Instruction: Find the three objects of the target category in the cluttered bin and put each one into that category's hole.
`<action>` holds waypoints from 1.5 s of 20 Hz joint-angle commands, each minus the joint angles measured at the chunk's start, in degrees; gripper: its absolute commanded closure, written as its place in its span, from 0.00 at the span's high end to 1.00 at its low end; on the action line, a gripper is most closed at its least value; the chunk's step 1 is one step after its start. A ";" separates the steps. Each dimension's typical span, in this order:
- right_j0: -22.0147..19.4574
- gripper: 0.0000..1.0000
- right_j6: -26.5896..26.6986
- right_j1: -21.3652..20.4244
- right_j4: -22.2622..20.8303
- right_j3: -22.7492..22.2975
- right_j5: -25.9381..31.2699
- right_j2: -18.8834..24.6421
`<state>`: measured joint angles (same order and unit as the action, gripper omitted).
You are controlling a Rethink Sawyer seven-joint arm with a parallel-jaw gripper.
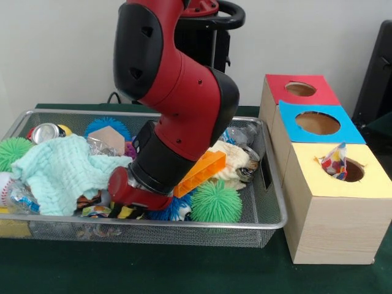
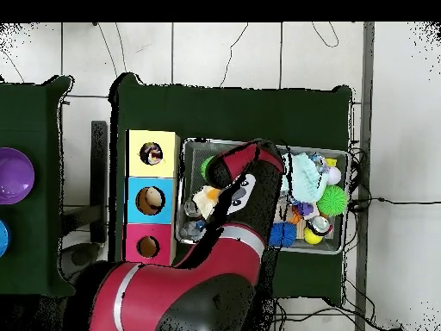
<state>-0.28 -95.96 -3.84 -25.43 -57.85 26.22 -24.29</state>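
Note:
The wire mesh bin (image 1: pixel 269 222) is full of clutter and also shows in the overhead view (image 2: pixel 345 157). One colourful printed rag (image 1: pixel 334 161) sticks up out of the round hole (image 1: pixel 354 171) in the yellow-faced box; from overhead it fills that hole (image 2: pixel 152 153). My gripper (image 1: pixel 127 211) is down in the clutter at the bin's front edge, to the right of the mint-green cloth (image 1: pixel 58 171). A patch of multicoloured fabric (image 1: pixel 93 211) lies right beside it; I cannot tell whether it is held. From overhead my arm hides the gripper.
In the bin are an orange brick (image 1: pixel 200 171), a green spiky ball (image 1: pixel 215 203), a cream knitted cloth (image 1: pixel 231 160), a can (image 1: pixel 46 131), a blue spiky ball (image 1: pixel 107 124) and a wooden block (image 1: pixel 110 139). Blue-faced (image 1: pixel 317 123) and red-faced (image 1: pixel 300 89) holes lie behind the yellow one.

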 commanded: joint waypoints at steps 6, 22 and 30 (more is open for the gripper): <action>-5.43 0.00 -5.80 2.68 -1.86 1.64 -2.85 1.02; -15.50 0.00 4.22 -8.72 1.87 -12.37 -7.05 25.49; -13.65 0.00 -1.57 -15.33 1.24 -20.17 -8.26 28.17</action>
<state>-14.21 -95.96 -14.94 -24.77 -68.32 22.35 -6.69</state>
